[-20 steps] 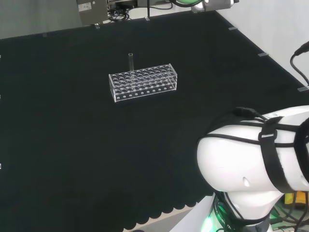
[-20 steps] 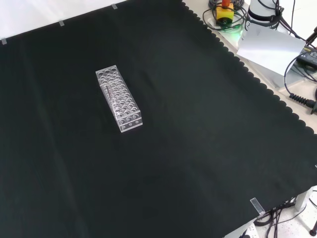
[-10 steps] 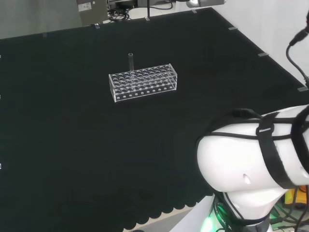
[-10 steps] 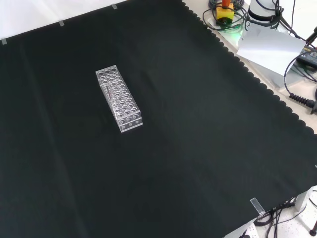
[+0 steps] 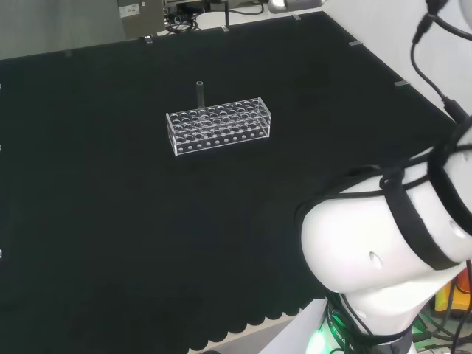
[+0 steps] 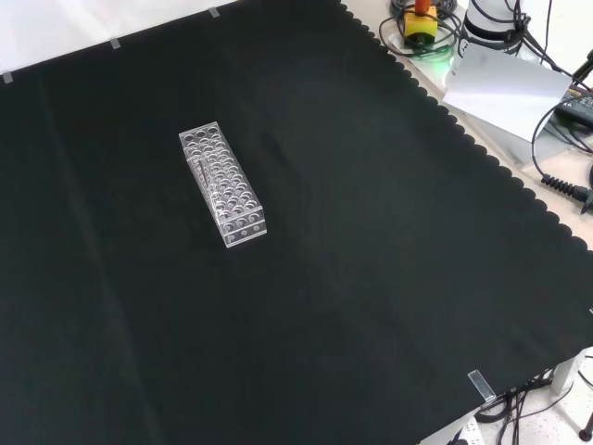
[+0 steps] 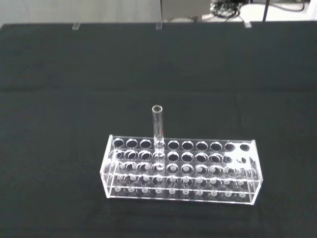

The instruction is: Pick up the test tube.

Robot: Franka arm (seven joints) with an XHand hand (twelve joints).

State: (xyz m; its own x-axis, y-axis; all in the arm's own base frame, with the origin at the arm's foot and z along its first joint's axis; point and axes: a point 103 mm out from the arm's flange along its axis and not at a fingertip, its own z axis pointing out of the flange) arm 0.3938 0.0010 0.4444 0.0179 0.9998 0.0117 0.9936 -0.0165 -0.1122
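Observation:
A clear test tube (image 5: 199, 95) stands upright in a clear plastic rack (image 5: 218, 125) with many holes, in the rack's far row near its left end in the head view. The wrist view shows the tube (image 7: 158, 125) rising well above the rack (image 7: 179, 170), some way ahead of the camera. In the front view the rack (image 6: 223, 184) lies left of centre on the black cloth, and the tube (image 6: 197, 170) is a faint line along its left side.
The arm's white links (image 5: 391, 243) take up the lower right of the head view. The black cloth's scalloped edge (image 6: 482, 158) runs along the right of the front view, with cables and a white box (image 6: 505, 83) beyond it.
The arm's white link in the head view has shifted and turned slightly, and its cables have risen. Rack and tube have not moved.

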